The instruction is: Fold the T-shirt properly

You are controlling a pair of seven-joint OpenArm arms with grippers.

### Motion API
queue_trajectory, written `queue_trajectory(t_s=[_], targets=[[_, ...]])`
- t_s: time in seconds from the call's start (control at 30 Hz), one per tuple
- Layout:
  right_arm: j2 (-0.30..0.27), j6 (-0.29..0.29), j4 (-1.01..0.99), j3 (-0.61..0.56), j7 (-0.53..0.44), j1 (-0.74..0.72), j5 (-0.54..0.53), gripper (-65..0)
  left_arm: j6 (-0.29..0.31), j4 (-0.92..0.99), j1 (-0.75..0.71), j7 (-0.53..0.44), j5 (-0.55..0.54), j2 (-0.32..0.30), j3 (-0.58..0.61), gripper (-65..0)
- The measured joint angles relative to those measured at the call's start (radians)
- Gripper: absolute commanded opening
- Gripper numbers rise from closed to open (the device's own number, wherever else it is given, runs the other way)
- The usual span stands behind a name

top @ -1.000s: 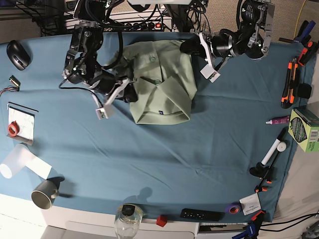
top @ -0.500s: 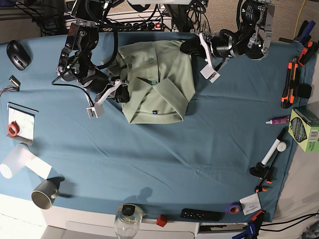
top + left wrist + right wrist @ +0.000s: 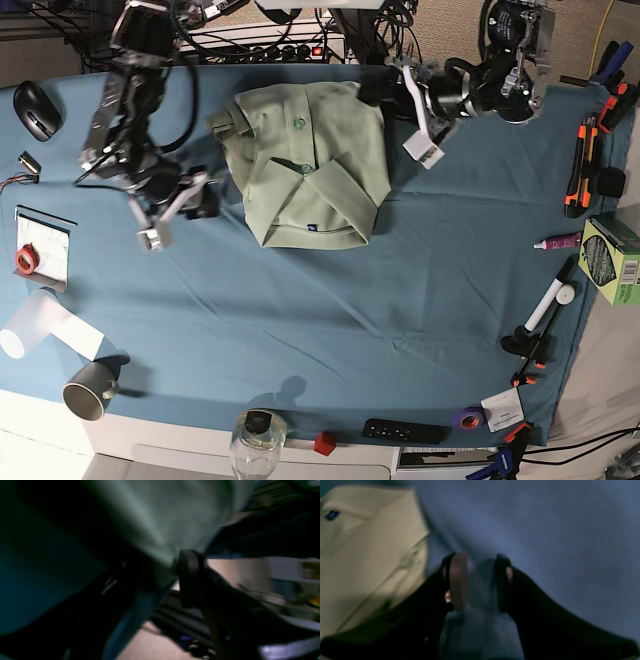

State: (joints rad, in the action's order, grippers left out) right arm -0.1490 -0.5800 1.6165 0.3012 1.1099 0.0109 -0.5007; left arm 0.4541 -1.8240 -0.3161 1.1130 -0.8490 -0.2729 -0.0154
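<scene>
The pale sage-green T-shirt (image 3: 320, 165) lies folded on the blue table cloth (image 3: 330, 310) at the middle back, collar and buttons up, with its tiny dark label near the front hem. My left gripper (image 3: 379, 90) is at the shirt's far right corner. In the blurred left wrist view it (image 3: 171, 566) is part open, with green fabric (image 3: 160, 517) next to its finger. My right gripper (image 3: 203, 200) is open and empty above the cloth, a little left of the shirt. In the right wrist view it (image 3: 478, 557) has bare cloth between its fingers and the shirt (image 3: 365, 555) to its left.
A black mouse (image 3: 35, 108) lies at the far left. A card with tape (image 3: 40, 250), a white roll (image 3: 40, 325) and a mug (image 3: 90, 388) stand front left. A jar (image 3: 258, 440), a remote (image 3: 403, 431), a marker (image 3: 552, 300), a green box (image 3: 612, 260) and cutters (image 3: 580, 165) line the front and right edges.
My right gripper has let go of the shirt's left edge and moved left, away from it. The shirt has slid slightly left. The left arm has barely moved.
</scene>
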Motion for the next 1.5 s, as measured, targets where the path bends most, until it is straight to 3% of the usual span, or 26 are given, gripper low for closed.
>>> queue_trajectory(t_s=[0.1,0.23,0.43,0.53,0.67,0.87,1.1,1.2,1.3,1.4,1.5], targets=[[-0.027,-0.001,0.000,0.000,0.003,-0.026,0.003,-45.2,-0.014,-0.060,-0.002,0.015,0.054,-0.007,-0.082,-36.2],[-0.039,-0.001,0.000,0.009,0.031,-0.032,0.010,-45.3,-0.013,-0.133,-0.005,0.010,0.049,-0.023,-0.193,-36.2],[-0.055,0.000,0.042,0.139,0.107,-0.024,-0.023,-45.3,-0.013,-0.200,-0.090,0.012,0.044,-0.058,-0.365,-36.3],[-0.097,-0.006,0.107,0.208,0.114,0.017,-0.105,-45.3,-0.016,-0.238,-0.153,0.011,0.010,-0.056,-0.435,-36.3],[-0.120,-0.003,0.158,0.268,0.132,0.150,-0.136,-45.3,-0.016,-0.250,-0.240,0.023,-0.006,-0.056,-0.492,-36.3],[-0.119,-0.004,0.207,0.284,0.166,0.424,-0.270,-45.3,-0.016,-0.250,-0.373,0.023,-0.008,-0.051,-0.499,-36.3],[-0.099,-0.013,0.232,0.287,0.097,0.640,-0.366,-45.3,-0.013,-0.251,-0.537,0.020,-0.031,-0.048,-0.497,-36.3],[-0.073,-0.003,0.213,0.277,0.176,0.716,-0.289,-45.3,-0.013,-0.250,-0.593,0.020,-0.031,-0.049,-0.497,-36.3],[-0.053,-0.015,0.211,0.277,0.161,0.777,-0.315,-45.3,-0.003,-0.235,-0.635,0.012,-0.039,-0.049,-0.497,-36.3],[-0.060,-0.008,0.187,0.267,0.104,0.773,-0.321,-45.3,0.043,-0.174,-0.650,0.008,-0.047,-0.054,-0.497,-36.3],[-0.063,-0.007,0.102,0.239,0.060,0.772,-0.262,-45.3,0.065,-0.077,-0.646,-0.063,-0.065,-0.054,-0.497,-36.3]])
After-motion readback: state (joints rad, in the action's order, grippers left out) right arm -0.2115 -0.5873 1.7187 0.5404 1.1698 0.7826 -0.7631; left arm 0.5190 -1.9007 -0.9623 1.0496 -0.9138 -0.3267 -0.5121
